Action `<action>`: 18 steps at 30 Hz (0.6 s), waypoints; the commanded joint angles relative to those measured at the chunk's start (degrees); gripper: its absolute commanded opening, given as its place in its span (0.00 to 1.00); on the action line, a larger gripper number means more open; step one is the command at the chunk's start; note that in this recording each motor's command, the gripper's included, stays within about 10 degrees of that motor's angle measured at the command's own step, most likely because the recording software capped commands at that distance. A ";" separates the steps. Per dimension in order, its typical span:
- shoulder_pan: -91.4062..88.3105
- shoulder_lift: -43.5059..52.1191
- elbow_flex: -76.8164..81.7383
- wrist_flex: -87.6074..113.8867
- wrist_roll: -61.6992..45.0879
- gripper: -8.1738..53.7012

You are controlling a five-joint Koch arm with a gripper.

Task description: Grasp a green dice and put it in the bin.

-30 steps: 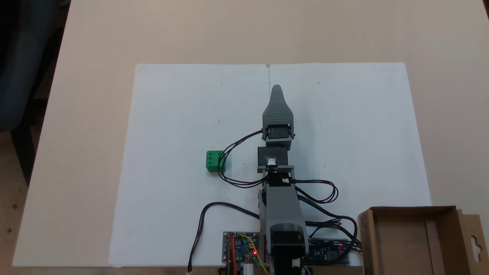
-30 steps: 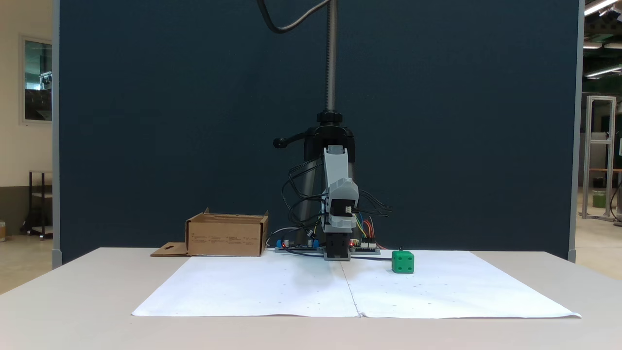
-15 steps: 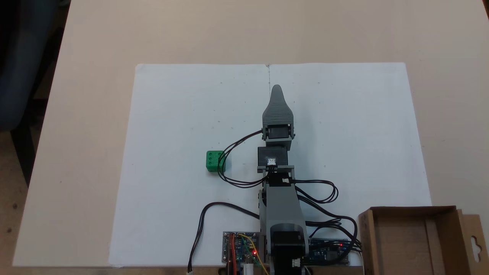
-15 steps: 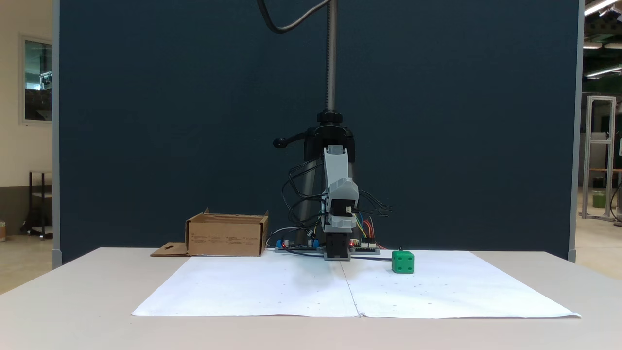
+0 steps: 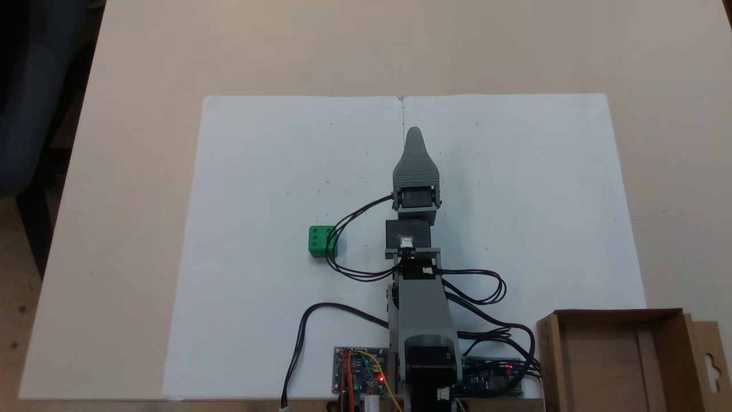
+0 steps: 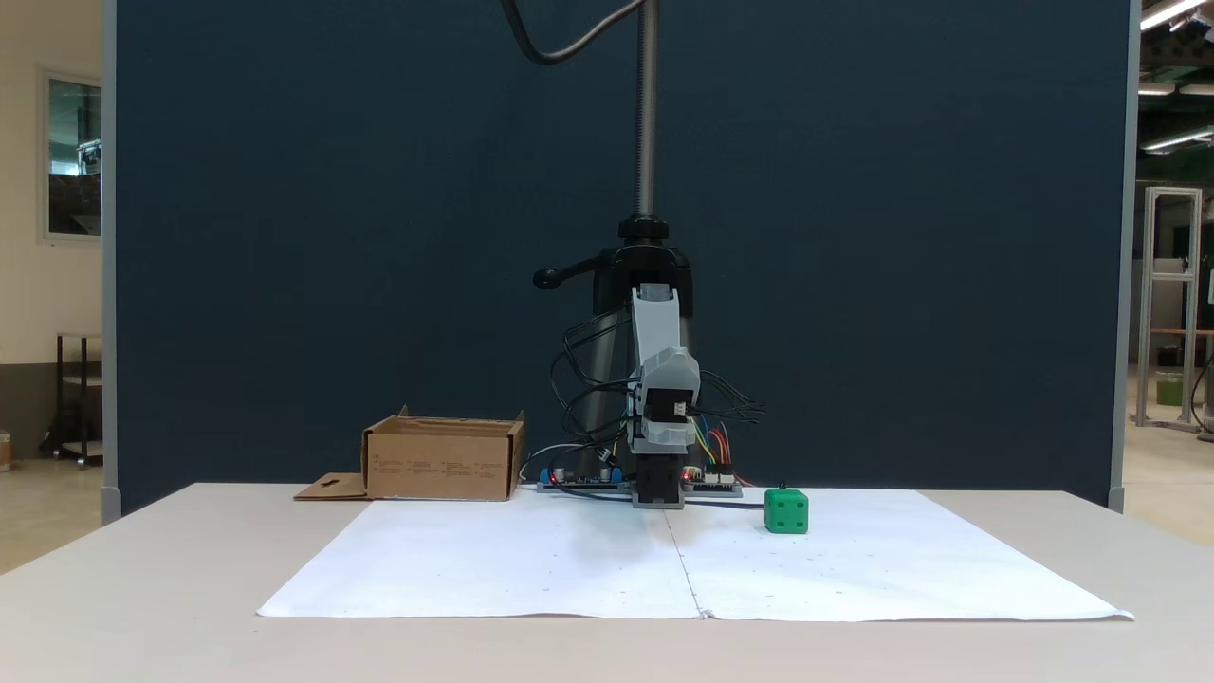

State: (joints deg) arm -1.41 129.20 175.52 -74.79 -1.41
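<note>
One arm (image 5: 422, 297), folded over its base at the bottom centre of the top-down fixed view, forearm pointing up the frame along the seam between the two white paper sheets (image 5: 257, 171). Gripper (image 5: 414, 134) tapers to a single grey tip near the seam; from above the jaws stack one behind the other, and in the front-on fixed view the gripper (image 6: 661, 498) points at the camera with no gap readable, so can't tell whether it's open or closed. Nothing visibly held. Green dice (image 5: 322, 241) sits flat on the paper, left of the arm in the top-down view, level with the wrist joint, well apart from the gripper tip; a black cable loop (image 5: 343, 252) crosses its right edge from that angle, contact unclear. In the front-on view the dice (image 6: 786, 510) is right of the arm, on the paper, with pips showing on the front face. Bin (image 5: 620, 360) is a brown cardboard box at the bottom right corner of the top-down view, just beside the paper's corner, with its slotted flap (image 5: 710, 360) folded out to the right; the visible interior is bare cardboard. In the front-on view the bin (image 6: 443, 460) stands left of the arm at the back of the table (image 6: 142, 569), flap lying flat to its left. Two circuit boards (image 5: 359, 372) with red LEDs lit flank the arm base, with wires running off them.
</note>
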 commanded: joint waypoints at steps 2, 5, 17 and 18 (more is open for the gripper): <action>-1.49 6.42 3.78 -1.05 1.32 0.83; -1.49 6.42 3.78 -1.05 1.32 0.83; -1.49 6.42 3.87 -1.05 1.32 0.85; -1.49 6.33 3.78 -1.05 1.32 0.85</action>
State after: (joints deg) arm -1.41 129.20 175.52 -74.79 -1.41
